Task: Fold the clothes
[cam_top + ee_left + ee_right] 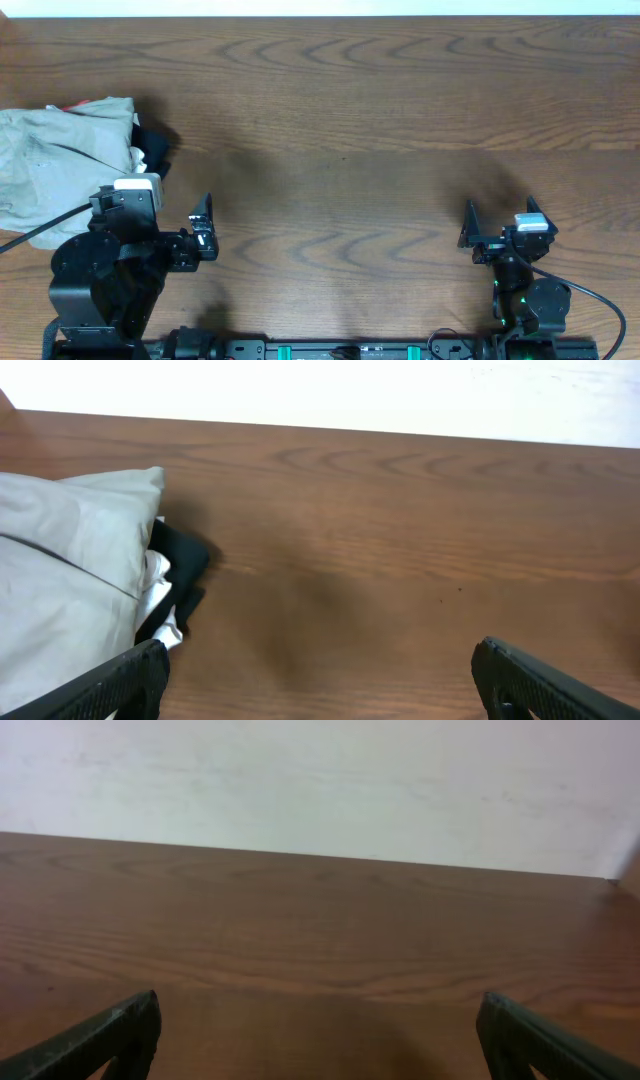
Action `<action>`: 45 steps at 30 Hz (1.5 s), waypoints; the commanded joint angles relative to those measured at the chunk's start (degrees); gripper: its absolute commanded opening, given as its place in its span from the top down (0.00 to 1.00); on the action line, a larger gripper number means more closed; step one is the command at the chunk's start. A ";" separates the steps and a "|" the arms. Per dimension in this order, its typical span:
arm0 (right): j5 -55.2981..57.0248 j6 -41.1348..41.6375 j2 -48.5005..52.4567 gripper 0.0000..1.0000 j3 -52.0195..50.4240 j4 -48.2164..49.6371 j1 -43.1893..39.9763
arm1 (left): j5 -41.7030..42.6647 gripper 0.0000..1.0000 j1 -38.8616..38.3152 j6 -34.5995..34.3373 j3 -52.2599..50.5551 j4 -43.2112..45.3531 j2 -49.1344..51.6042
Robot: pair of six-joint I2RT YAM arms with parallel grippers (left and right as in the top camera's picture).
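Note:
A crumpled pile of clothes [60, 150] lies at the table's far left, with a beige-grey garment on top. A dark garment [155, 148] and a bit of white stick out at its right edge, and a red scrap shows at the top. My left gripper [155, 208] is open and empty, just in front of the pile's right edge. In the left wrist view the pile [70, 560] and the dark garment [182, 565] sit ahead of the left finger of the open jaws [320, 680]. My right gripper [500, 222] is open and empty over bare wood, and the right wrist view shows its jaws [320, 1035].
The brown wooden table [340, 120] runs to a white wall at its far edge [320, 860]. Both arm bases stand at the front edge. A black cable trails off the left arm over the front of the pile.

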 commanded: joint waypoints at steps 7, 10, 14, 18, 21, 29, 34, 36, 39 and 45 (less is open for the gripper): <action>0.83 -0.63 -0.39 0.01 -0.07 -0.31 1.03 | -2.05 0.02 -0.28 1.46 -10.10 -0.83 -7.02; 0.83 -0.63 -0.37 0.01 -0.07 -0.31 1.03 | -2.05 0.02 -0.28 1.44 -17.38 -0.04 -11.67; 0.83 -0.63 -0.39 0.01 -0.07 -0.31 1.03 | -1.95 0.02 -0.28 1.42 -28.13 5.22 -19.12; 0.83 -0.63 -0.39 0.01 -0.07 -0.31 1.03 | -1.95 0.02 -0.28 1.42 -36.76 11.63 -25.99; 0.83 -0.63 -0.37 0.01 -0.07 -0.31 1.03 | -1.95 0.02 -0.28 1.42 -41.59 15.39 -30.29; 0.83 -0.63 -0.39 0.01 -0.07 -0.31 1.03 | -1.95 0.02 -0.35 1.42 -50.97 28.55 -34.05; 0.83 -0.63 -0.39 0.01 -0.07 -0.31 1.03 | -1.95 0.02 -0.35 1.44 -57.42 43.04 -34.05; 0.83 -0.63 -0.39 0.01 -0.07 -0.31 1.03 | -1.97 0.02 -0.35 1.44 -60.06 49.46 -34.05; 0.83 -0.63 -0.37 0.01 -0.07 -0.31 1.03 | -2.03 0.02 -0.35 1.51 -61.18 53.75 -34.07; 0.83 -0.63 -0.39 0.01 -0.07 -0.31 1.03 | -1.95 0.02 -0.35 1.44 -61.18 48.24 -34.07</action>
